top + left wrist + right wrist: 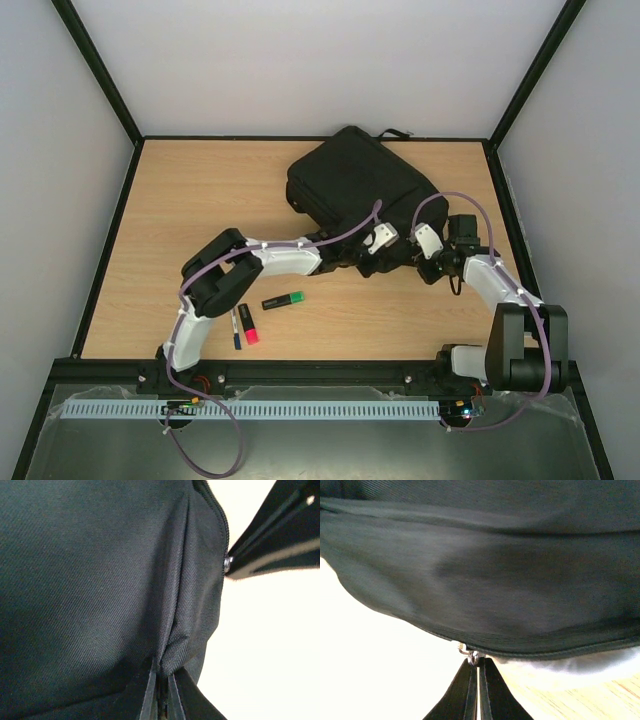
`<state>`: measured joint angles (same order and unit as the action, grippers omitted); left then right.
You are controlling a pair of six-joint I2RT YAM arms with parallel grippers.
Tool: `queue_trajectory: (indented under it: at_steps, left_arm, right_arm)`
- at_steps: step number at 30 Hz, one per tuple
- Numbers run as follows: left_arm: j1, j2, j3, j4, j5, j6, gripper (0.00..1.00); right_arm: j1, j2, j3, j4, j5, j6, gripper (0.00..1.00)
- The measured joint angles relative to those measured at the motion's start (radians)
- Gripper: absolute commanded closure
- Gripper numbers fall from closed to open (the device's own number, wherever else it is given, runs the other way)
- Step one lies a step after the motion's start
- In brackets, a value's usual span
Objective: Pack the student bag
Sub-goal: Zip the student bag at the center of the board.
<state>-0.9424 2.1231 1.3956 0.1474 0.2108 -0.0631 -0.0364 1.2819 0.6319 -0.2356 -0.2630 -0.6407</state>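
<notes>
Left pincer [161,680] is together, clamped on a fold of black fabric at the near side of the bag [350,185]. From it the bag lies straight ahead, away from the arm bases, and fills about the left two-thirds of the left wrist view.

The bag lies flat on the worktop [180,220], back centre-right. It is skewed, with its long axis running from back-left to near-right and its black handle [396,132] at the back edge. A zip line [220,515] runs up the bag's edge just right of the pinched fold.

Right pincer [476,662] is also together, clamped on the small metal zip pull [470,655] under the bag's near-right seam. The bag sits directly above and beyond its tips. The two pincers are just beside each other on the same near edge, neither clearly nearer.

Judgement: the left one holds the cloth taut while the right drags the pull along the seam to open the bag. The move turns on the pull running along the zip line, not across it. Whether the zip is open at all cannot be told.

Other things, all well apart from the bag on the near-left worktop beside the left arm:
- a dark pen [237,330]
- a pink highlighter [250,327]
- a green highlighter [285,300]

None is packed yet. Nothing lies between the pincers and the bag. The left forearm hangs over the space between the pens and the bag.
</notes>
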Motion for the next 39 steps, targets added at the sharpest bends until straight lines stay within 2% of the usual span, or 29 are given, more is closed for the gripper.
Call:
queue_trajectory:
  at_steps: [13,24,25,26,28,30,33,39]
  left_arm:
    - [-0.025,-0.306,-0.361,-0.019,-0.154,0.034,0.97]
    - [-0.032,-0.483,-0.539,-0.119,-0.36,-0.071,0.97]
    - [-0.033,-0.496,-0.551,-0.126,-0.377,-0.082,0.95]
    - [-0.034,-0.515,-0.567,-0.132,-0.394,-0.096,0.88]
    - [-0.039,-0.55,-0.59,-0.141,-0.409,-0.113,0.68]
    - [-0.059,-0.593,-0.614,-0.155,-0.426,-0.124,0.55]
    - [-0.122,-0.644,-0.63,-0.182,-0.449,-0.111,0.49]
    - [-0.224,-0.67,-0.622,-0.15,-0.43,-0.052,0.46]
  right_arm:
    - [-0.017,0.006,0.027,-0.094,0.023,-0.056,0.99]
    - [-0.018,-0.034,0.027,-0.142,-0.017,-0.055,0.99]
    - [-0.017,-0.043,0.027,-0.148,-0.025,-0.055,0.99]
    - [-0.014,-0.055,0.026,-0.154,-0.032,-0.055,0.99]
    - [0.0,-0.074,0.023,-0.162,-0.042,-0.054,0.99]
    - [0.035,-0.089,0.017,-0.164,-0.041,-0.047,0.99]
    - [0.099,-0.097,0.014,-0.163,-0.034,-0.025,0.99]
    - [0.224,-0.098,0.014,-0.168,-0.039,0.045,0.99]
